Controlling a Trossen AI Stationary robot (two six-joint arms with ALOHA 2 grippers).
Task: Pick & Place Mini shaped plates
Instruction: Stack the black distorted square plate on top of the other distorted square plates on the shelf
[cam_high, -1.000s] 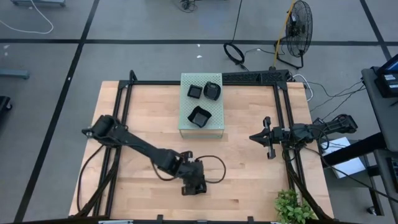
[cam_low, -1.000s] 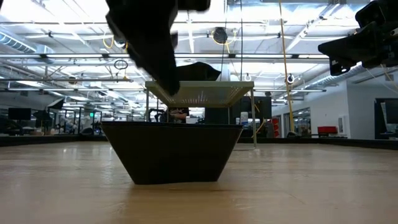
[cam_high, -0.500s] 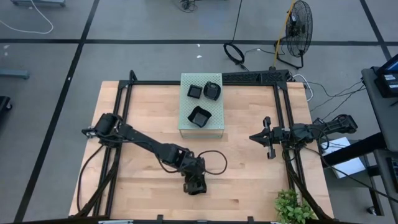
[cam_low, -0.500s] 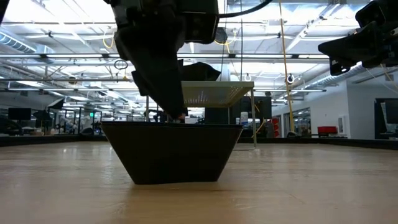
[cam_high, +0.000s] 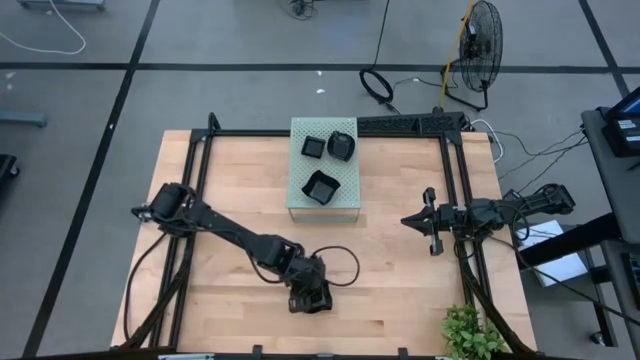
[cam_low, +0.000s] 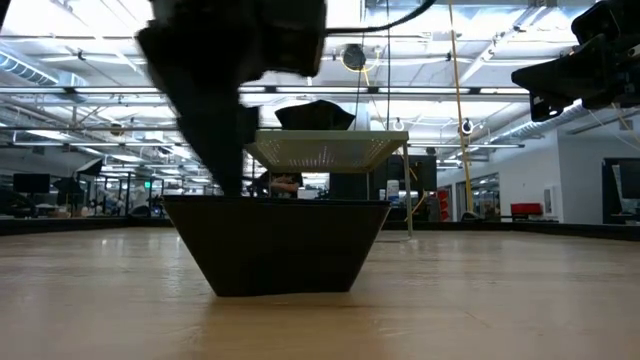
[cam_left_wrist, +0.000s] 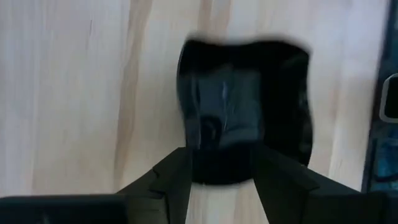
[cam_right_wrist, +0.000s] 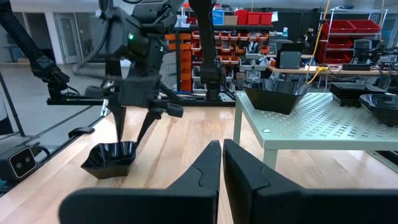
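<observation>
One glossy black mini plate (cam_low: 285, 245) rests by its base on the wood near the table's near edge, also seen in the left wrist view (cam_left_wrist: 242, 106) and the right wrist view (cam_right_wrist: 112, 160). My left gripper (cam_high: 308, 297) points down over it, open, its fingertips (cam_right_wrist: 120, 134) at rim height; in the high view it hides the plate. Three more black plates (cam_high: 320, 186) lie on the pale green perforated box (cam_high: 342, 195). My right gripper (cam_high: 405, 220) waits shut above the table's right side, pointing left. My left gripper (cam_left_wrist: 224, 177) comes from above, pointing down, with its two open fingers over one side of the plate's rim (cam_left_wrist: 224, 180). Whether the fingertips touch the rim, I cannot tell.
The green box (cam_right_wrist: 311, 124) stands on legs at the far middle of the table. A black frame rail (cam_high: 200, 180) borders the table's sides. A cable loop (cam_high: 345, 262) lies beside the left gripper. A small plant (cam_high: 468, 335) sits at the near right corner.
My left gripper has come down to the plate's rim height, swung slightly right, then shifted back toward the table's left above the plate. The plate has stayed where it was.
</observation>
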